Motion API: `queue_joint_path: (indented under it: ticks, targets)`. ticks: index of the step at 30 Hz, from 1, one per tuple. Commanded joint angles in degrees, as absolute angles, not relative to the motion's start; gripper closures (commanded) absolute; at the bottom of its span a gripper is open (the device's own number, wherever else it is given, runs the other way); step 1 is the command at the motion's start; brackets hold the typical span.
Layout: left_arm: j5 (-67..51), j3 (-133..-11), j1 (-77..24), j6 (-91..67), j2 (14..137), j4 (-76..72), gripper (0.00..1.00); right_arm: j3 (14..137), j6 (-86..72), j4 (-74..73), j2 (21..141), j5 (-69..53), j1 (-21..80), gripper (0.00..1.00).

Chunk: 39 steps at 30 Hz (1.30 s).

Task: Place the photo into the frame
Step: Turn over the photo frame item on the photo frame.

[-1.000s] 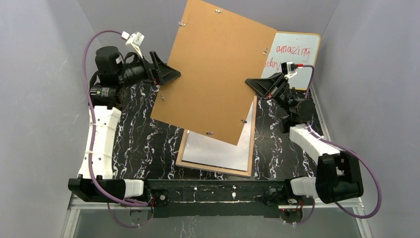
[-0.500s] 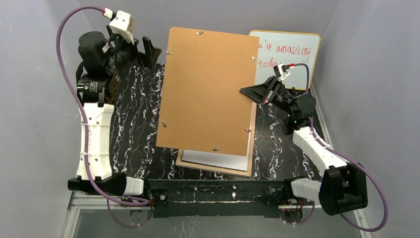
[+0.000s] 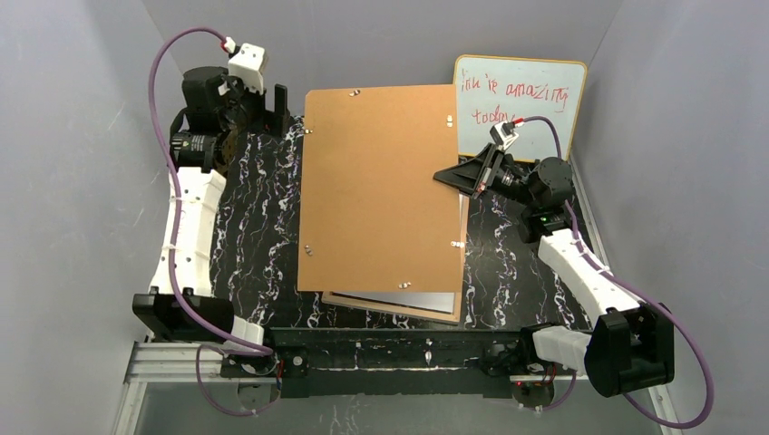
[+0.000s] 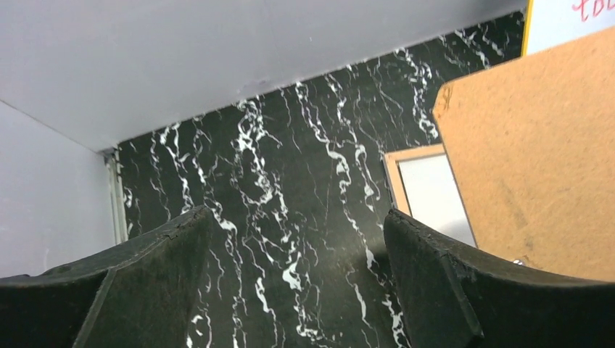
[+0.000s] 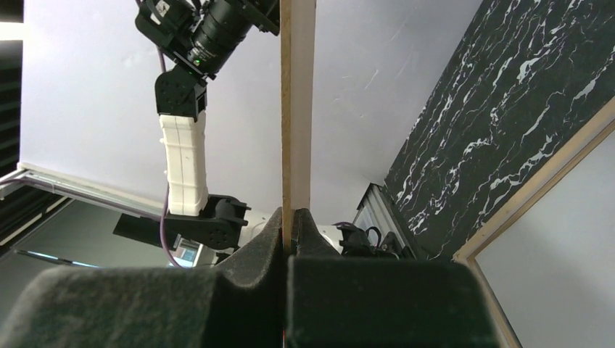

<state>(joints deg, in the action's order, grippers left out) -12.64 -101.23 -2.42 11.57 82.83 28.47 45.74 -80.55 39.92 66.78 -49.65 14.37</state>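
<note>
Frame (image 3: 399,311) lies flat on the worktop (image 3: 254,227), tan wood side up, near the middle of the near edge. Only its near rail and a sliver of the right rail show from above. A pale grey sheet (image 3: 419,297) sits inside the rails; can't tell if that's the photo's back or the pane, so there's no confirmed sighting of the photo.

Brown backing board (image 3: 381,190) is over the frame and covers most of it, with small metal tabs showing along its edges. Left wrist view shows the frame's corner clear of the board's corner. Can't tell if the board touches the frame anywhere.

Right claw (image 3: 451,177) is clamped on the board's right edge, about halfway along. Right wrist view shows the board edge-on, pinched between both pads with no gap.

Left claw (image 3: 277,101) is at the far-left corner, jaws spread wide with nothing between them, just bare worktop below.

Whiteboard (image 3: 535,100) with red writing leans at the far-right corner, behind the right arm.
</note>
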Motion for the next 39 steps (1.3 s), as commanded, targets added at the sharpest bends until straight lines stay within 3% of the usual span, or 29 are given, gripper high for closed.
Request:
queue_joint_path:
  ticks: [1, 39]
  targets:
    - [-13.61, -98.3, -2.99, 11.86, 81.12, 30.28, 0.15, 48.73, -80.88, 42.92, 65.3, -47.89, 14.5, 0.99]
    - [-4.54, -86.1, -6.43, 15.36, 81.71, 24.92, 0.14, 44.7, -79.28, 40.88, 69.68, -51.59, 16.25, 0.99]
